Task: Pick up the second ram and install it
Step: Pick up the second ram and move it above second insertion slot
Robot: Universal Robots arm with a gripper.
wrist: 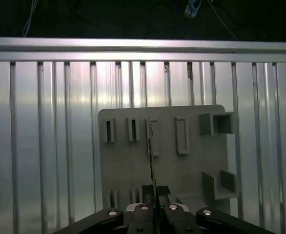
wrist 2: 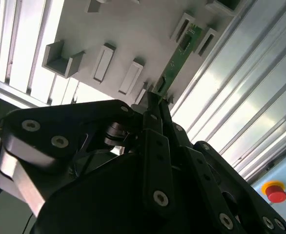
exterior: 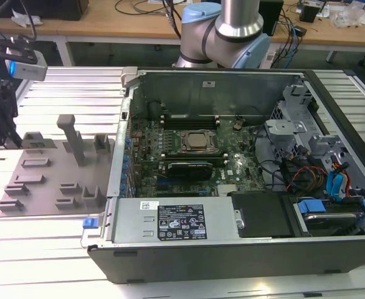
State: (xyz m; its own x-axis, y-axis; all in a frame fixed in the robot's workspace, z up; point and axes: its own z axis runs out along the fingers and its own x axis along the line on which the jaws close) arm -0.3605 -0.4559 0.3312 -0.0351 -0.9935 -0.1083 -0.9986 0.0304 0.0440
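Note:
The second ram (wrist 2: 179, 53) is a thin green board, and my gripper (wrist 2: 155, 100) is shut on one end of it. In the first wrist view the ram (wrist: 152, 156) shows edge-on as a thin line running out from the gripper (wrist: 155, 192). Held this way, it hangs over the grey holder plate (wrist: 182, 165), apart from its slots. In the exterior view the gripper (exterior: 7, 134) is at the far left, over the left part of the plate (exterior: 45, 180). The open computer case (exterior: 232, 249) lies to the exterior view's right, its CPU socket (exterior: 198, 142) in the middle of the motherboard.
Grey holder blocks, one a tall post (exterior: 70, 137), stand on the plate. The plate and case rest on a ribbed aluminium table (exterior: 64, 93). Inside the case are a power supply (exterior: 176, 221), a drive cage (exterior: 294, 124) and loose cables. A red button (wrist 2: 275, 191) sits off the table edge.

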